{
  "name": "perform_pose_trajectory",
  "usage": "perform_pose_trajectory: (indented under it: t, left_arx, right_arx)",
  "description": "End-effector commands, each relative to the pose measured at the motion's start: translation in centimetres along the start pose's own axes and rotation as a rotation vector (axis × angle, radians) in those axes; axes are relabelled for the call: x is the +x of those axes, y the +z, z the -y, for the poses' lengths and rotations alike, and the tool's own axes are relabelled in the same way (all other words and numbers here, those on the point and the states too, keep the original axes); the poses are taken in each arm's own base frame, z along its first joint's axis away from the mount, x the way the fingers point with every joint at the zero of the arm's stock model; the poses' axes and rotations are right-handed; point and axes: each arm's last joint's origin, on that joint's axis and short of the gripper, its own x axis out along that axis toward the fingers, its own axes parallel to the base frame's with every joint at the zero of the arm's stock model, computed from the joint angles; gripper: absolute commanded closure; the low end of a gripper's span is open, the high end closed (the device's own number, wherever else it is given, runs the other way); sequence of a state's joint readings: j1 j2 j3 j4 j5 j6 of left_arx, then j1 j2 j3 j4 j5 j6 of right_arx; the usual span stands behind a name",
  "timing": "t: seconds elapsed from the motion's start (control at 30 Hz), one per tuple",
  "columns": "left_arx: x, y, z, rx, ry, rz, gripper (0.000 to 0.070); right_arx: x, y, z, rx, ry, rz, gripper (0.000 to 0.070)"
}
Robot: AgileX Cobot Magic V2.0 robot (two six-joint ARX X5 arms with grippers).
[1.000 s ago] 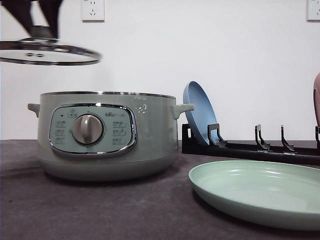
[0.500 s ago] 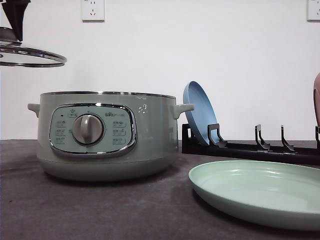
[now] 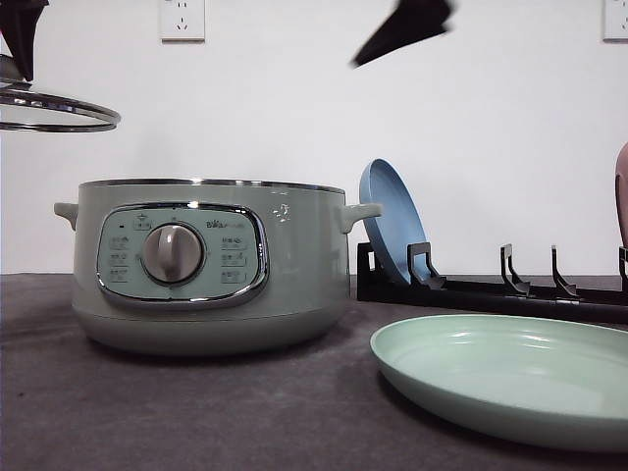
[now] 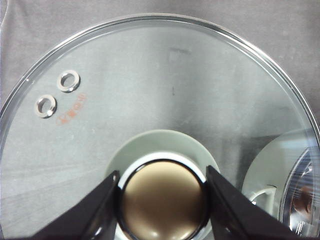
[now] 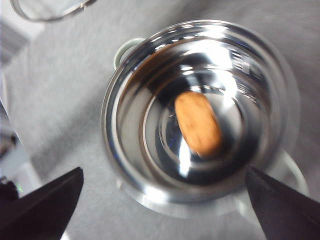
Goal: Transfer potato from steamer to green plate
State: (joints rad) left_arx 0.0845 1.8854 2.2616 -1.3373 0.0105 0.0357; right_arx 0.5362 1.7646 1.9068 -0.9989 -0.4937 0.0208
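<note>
Left tool (image 4: 162, 200) grips the lid (image 4: 150, 85) by its knob, aloft beside the pot (image 3: 201, 260). Right tool (image 5: 162, 200) (fingers spread) hangs above the potato (image 5: 198, 123) lying inside the pot; green plate (image 3: 510, 378) on the tabletop (image 3: 196, 412).

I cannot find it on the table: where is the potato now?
In the right wrist view, the potato lies on the shiny bottom of the open steamer, below the open right gripper.

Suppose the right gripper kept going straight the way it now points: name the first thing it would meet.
Probably the potato: the open right gripper looks down into the uncovered steamer, where the potato lies on the metal floor. Blur leaves depth unclear.
</note>
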Motion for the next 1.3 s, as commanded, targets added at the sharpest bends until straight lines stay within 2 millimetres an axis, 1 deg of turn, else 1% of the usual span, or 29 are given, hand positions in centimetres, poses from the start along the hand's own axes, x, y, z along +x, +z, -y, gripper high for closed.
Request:
perform_pose_trajectory:
  t: [0.0,0.13,0.23,0.3,0.4,0.5,0.63,0.73,0.8,0.97,1.27]
  left_arx:
    - [-1.7,0.5,0.0,-0.002,-0.001,0.083,0.07]
    - [-1.7,0.5,0.0,-0.002,0.0,0.082,0.07]
    - [-1.7,0.5,0.0,-0.002,0.0,0.081,0.07]
    - [-1.7,0.5,0.0,-0.002,0.0,0.081,0.07]
    - [-1.7,0.5,0.0,-0.001,-0.001,0.082,0.07]
    - [-1.7,0.5,0.0,-0.002,-0.001,0.08,0.07]
    - [-1.7,0.5,0.0,-0.002,-0.001,0.078,0.07]
    - [-1.7,0.5,0.0,-0.002,-0.001,0.078,0.07]
    - [-1.7,0.5,0.0,-0.002,-0.002,0.078,0.07]
    - [-1.7,0.5,0.0,-0.002,-0.004,0.079,0.07]
    - [-1.7,0.5,0.0,-0.001,-0.005,0.079,0.07]
  right_arx:
    - [2.3,1.3,0.1,-0.072,0.011,-0.027,0.0047]
    - [6.6,2.7,-0.3,-0.179,-0.043,-0.069,0.0047]
    - [9.3,2.9,-1.0,-0.285,-0.117,-0.104,0.0047]
    - [11.0,2.8,-1.4,-0.33,-0.128,-0.126,0.0047]
    - [13.4,2.3,-1.5,-0.342,-0.112,-0.16,0.0047]
    - [15.6,1.6,-0.9,-0.333,-0.104,-0.208,0.0047]
    - [18.0,0.8,0.1,-0.335,-0.117,-0.253,0.0047]
    - [19.2,0.6,0.7,-0.343,-0.146,-0.254,0.0047]
    - [19.7,0.5,1.0,-0.345,-0.156,-0.252,0.0047]
    - [20.4,0.4,1.3,-0.345,-0.156,-0.246,0.0047]
    - [21.8,-0.4,2.4,-0.315,-0.144,-0.28,0.0051]
